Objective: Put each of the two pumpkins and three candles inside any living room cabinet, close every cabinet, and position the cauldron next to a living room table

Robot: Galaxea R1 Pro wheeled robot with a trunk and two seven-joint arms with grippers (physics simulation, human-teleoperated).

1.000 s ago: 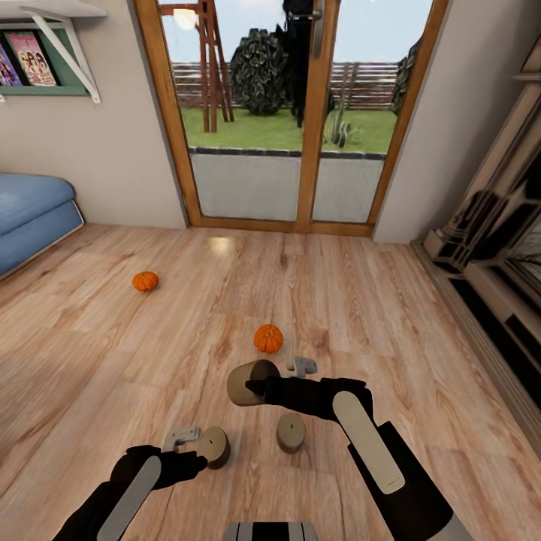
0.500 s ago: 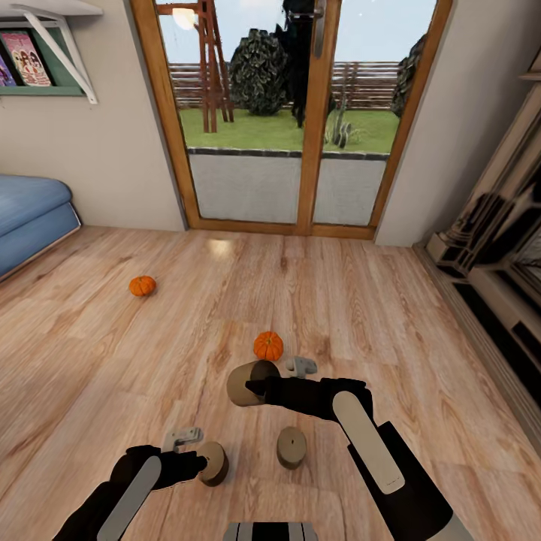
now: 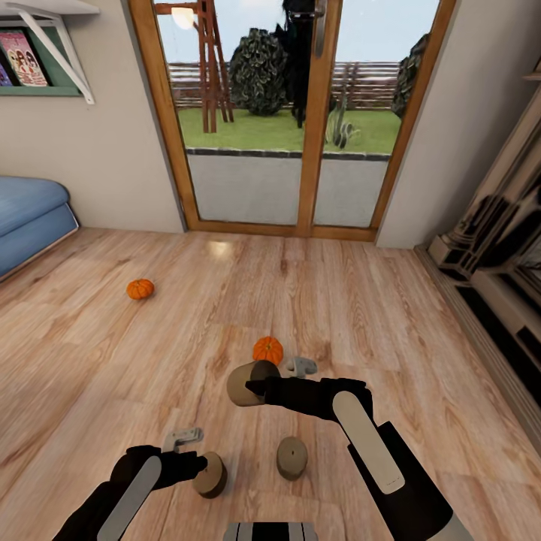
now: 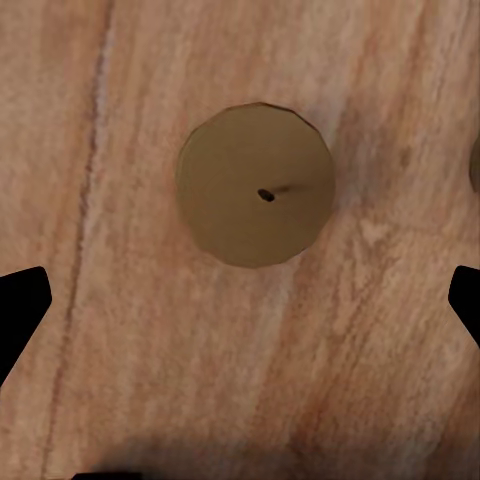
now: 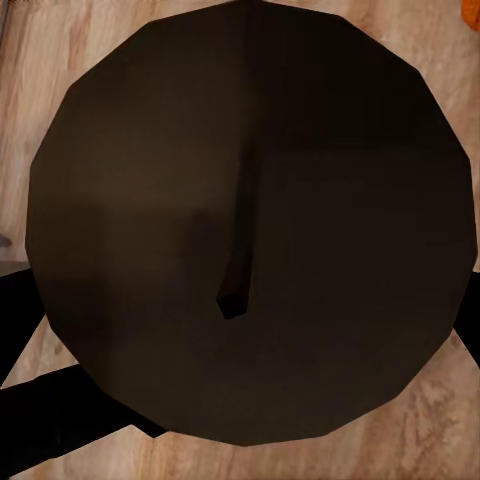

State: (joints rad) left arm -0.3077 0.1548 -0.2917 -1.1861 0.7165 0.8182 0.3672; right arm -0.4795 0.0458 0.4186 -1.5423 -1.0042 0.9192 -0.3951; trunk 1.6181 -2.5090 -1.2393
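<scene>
A far pumpkin (image 3: 140,288) is seen on the wooden floor (image 3: 391,315) at the left. The left gripper (image 4: 240,300) is held open above a candle (image 4: 256,185); another candle (image 3: 291,457) stands beside. A third candle (image 3: 246,382) is clamped by the right gripper (image 3: 257,388), near a second pumpkin (image 3: 268,350).

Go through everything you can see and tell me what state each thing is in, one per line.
Tan-brown candle in the right gripper: held off the floor, tilted.
Tan-brown candle under the left gripper: standing on the floor, not held.
Third tan-brown candle: on the floor, free.
Near orange pumpkin: on the floor, upright.
Far orange pumpkin: on the floor.
Right gripper: shut on a candle.
Left gripper: open, empty.
Wood-framed glass doors: closed.
</scene>
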